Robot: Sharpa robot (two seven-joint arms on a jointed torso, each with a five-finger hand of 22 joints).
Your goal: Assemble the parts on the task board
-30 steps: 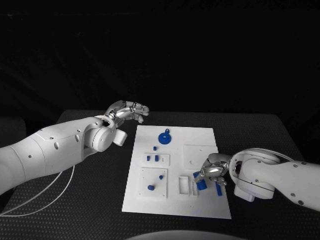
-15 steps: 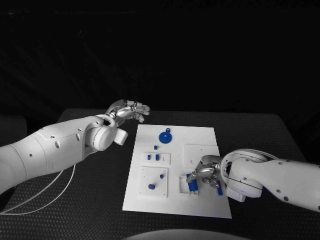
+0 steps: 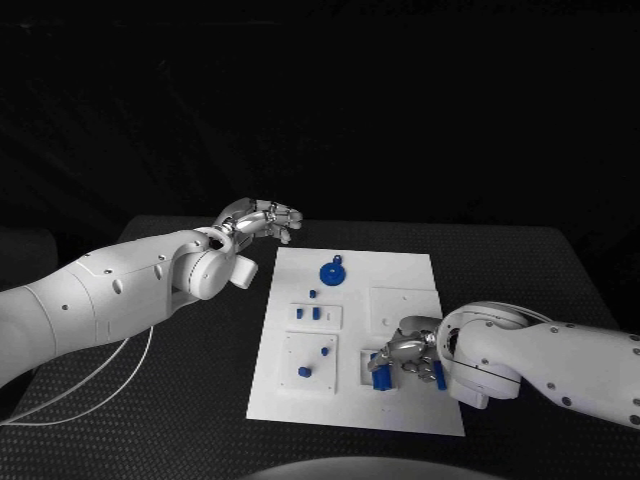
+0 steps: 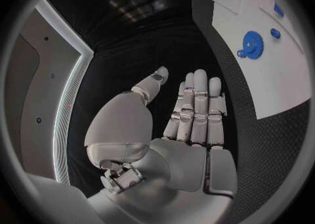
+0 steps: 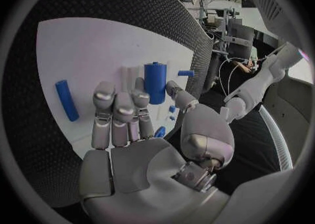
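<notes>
Here, your right hand sat over the near right part of the task board, fingers bent down around a blue cylinder part that stood in a white raised slot block. From the head view you could not tell whether the fingers actually pinched that cylinder or only touched it. In the right wrist view the right hand had its fingers extended side by side over the white plate, the thumb out to one side, and the upright blue cylinder rose between the thumb and the fingertips; contact was not clear there either. A second blue rod lay flat on the plate, apart from the hand.

Your left hand hung off the board, above the black table near the board's far left corner, holding nothing. The left wrist view showed the left hand with fingers straight and close together, thumb spread away, and the board's edge well to the side of it.

On the far half of the board you had a blue gear part, also visible from the left wrist, with small blue pegs in the left-hand blocks and a blue knob nearer you. The board's far right area was bare white, and open table lay along both long edges of the board.
</notes>
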